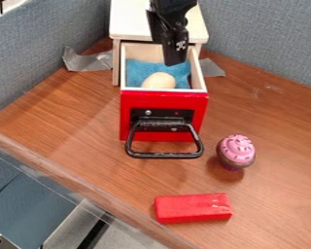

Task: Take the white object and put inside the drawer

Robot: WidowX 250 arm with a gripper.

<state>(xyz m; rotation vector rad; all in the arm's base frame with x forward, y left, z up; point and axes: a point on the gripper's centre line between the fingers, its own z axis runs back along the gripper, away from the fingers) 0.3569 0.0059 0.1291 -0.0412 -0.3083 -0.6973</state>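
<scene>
The black gripper (174, 48) hangs over the back part of the pulled-out drawer (164, 97), coming down from the top edge. In the drawer, a white, egg-like object (159, 80) lies on a blue cloth (139, 69), near the front wall. It sits just below and to the left of the gripper's lower end, with a small gap between them in the view. The drawer has a red front and a black handle, and part of its interior is hidden behind the gripper.
A cupcake toy (236, 150) with pink icing stands right of the drawer handle. Nearer the camera lies a red block (193, 208). Grey partition walls (262, 34) bound the wooden table (67, 112), whose front edge runs diagonally at lower left.
</scene>
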